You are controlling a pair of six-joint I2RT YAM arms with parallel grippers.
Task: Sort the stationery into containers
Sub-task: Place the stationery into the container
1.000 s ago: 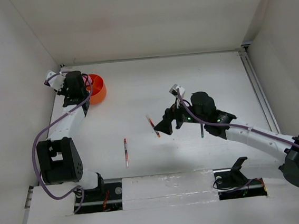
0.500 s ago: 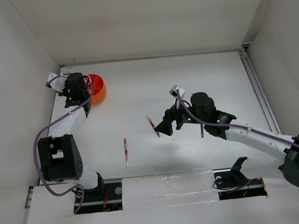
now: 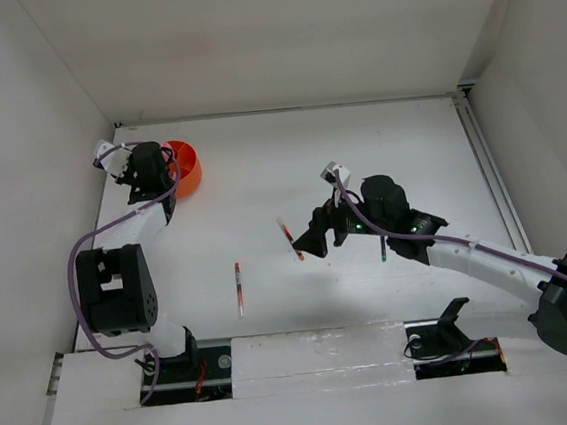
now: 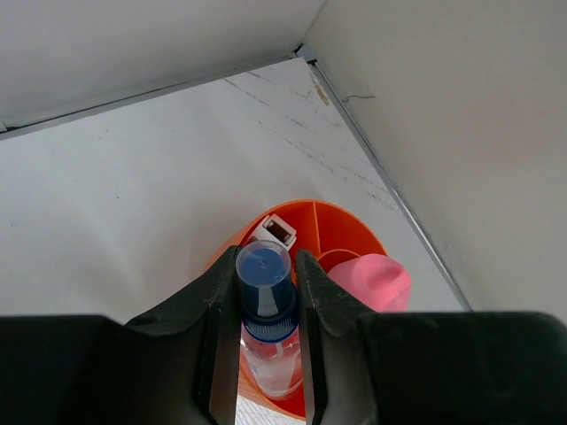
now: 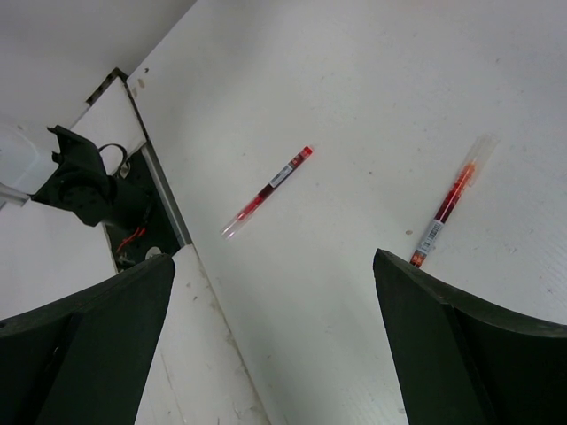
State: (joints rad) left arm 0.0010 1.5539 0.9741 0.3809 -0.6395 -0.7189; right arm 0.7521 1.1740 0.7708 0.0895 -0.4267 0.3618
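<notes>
Top external view, from the bottom edge upward: low and left of centre, one thin red-and-white pen lies alone on the white table. Farther up, at mid-frame, a second thin red-and-white pen lies slantwise just beside the right gripper. In the right wrist view its fingers stand spread wide with nothing between them, and that pen lies close by the right-hand finger.

Farthest off, at the upper left, the left gripper hangs over a round bright orange plastic cup with inner dividers. In the left wrist view we see its fingers pinching a clear bottle with a blue cap by the neck. The bottle's lower end falls inside the cup's outline, though we cannot tell whether it touches the bottom. A stubby pink tube sits in a compartment at the right, and a small white piece rests by the far rim.

We judge the step in hand to be dropping the bottle into the cup. Next, the left fingers should lower a little and part, keeping the bottle off the dividers. The right gripper should then turn its fingers across the nearby pen and come down on it.
</notes>
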